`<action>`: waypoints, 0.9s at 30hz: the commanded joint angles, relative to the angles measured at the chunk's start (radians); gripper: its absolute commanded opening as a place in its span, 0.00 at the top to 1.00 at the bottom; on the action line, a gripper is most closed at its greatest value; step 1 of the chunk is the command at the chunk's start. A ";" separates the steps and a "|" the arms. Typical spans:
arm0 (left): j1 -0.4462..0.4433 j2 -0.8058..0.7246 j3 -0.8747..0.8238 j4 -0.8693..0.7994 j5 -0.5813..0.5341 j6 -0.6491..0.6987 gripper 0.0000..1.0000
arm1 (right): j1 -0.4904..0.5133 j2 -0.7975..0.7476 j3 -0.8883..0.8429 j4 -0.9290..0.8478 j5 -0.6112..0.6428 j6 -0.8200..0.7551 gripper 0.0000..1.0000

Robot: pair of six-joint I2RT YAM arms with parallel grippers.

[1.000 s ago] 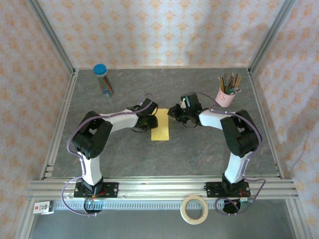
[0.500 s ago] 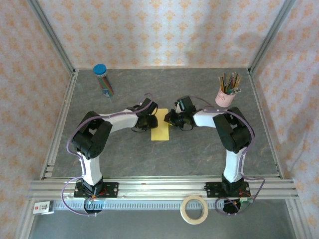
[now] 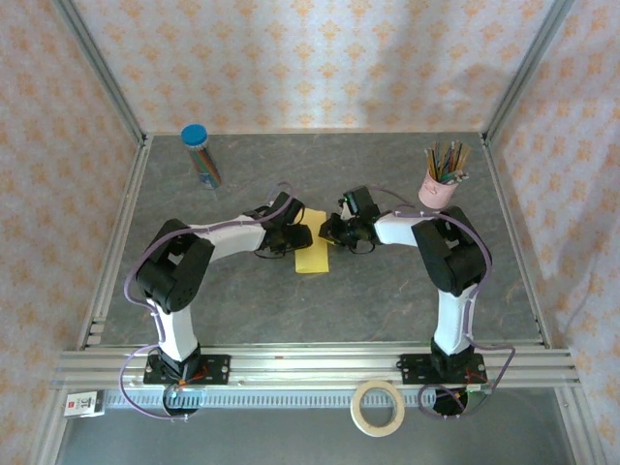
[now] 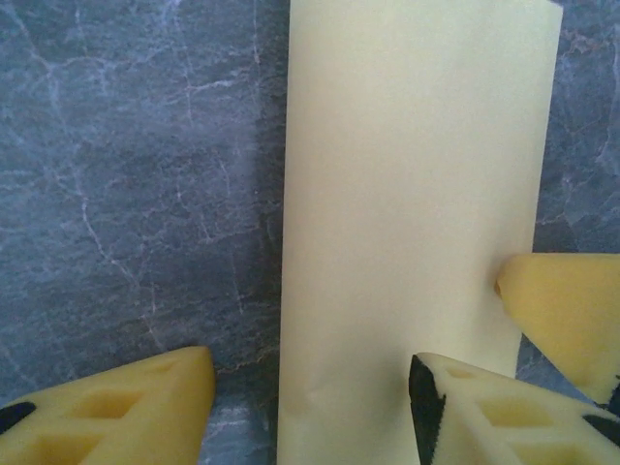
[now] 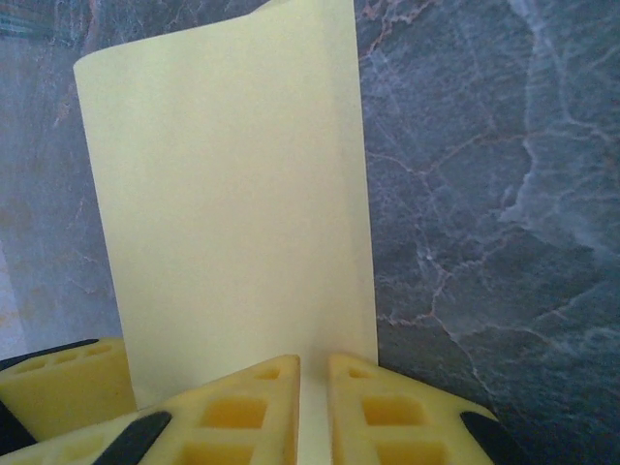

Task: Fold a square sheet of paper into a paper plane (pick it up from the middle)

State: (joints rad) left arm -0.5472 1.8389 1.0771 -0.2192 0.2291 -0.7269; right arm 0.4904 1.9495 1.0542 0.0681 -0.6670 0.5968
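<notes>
Low over the folded yellow paper sheet (image 3: pixel 312 254) near one long edge at mid-table, the right gripper (image 5: pixel 313 373) is slightly open.
The left gripper (image 4: pixel 312 373), jaws apart, straddles the opposite long edge, one finger over paper, one over bare grey table (image 3: pixel 387 300); open tabletop lies on the near side.

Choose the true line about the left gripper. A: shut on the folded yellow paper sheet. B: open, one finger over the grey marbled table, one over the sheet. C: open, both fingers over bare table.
B: the left gripper stands open, its fingers straddling the edge of the folded yellow paper sheet on the grey marbled table.
</notes>
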 commanded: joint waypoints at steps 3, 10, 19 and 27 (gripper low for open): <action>-0.004 -0.001 -0.044 0.039 0.029 -0.076 0.39 | 0.007 0.029 0.015 0.001 0.005 -0.011 0.84; -0.004 0.033 -0.055 0.030 -0.015 -0.111 0.45 | 0.006 0.016 0.023 0.031 -0.034 -0.004 0.82; -0.003 0.057 -0.067 0.031 -0.051 -0.130 0.52 | -0.034 -0.093 -0.015 0.117 0.012 0.030 0.78; -0.003 0.052 -0.070 0.041 -0.043 -0.124 0.55 | -0.094 -0.097 -0.042 0.122 0.014 0.001 0.78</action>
State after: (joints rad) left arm -0.5472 1.8389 1.0439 -0.1604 0.1776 -0.8410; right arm 0.4042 1.8614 1.0264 0.1776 -0.6693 0.6151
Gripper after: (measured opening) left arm 0.452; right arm 0.218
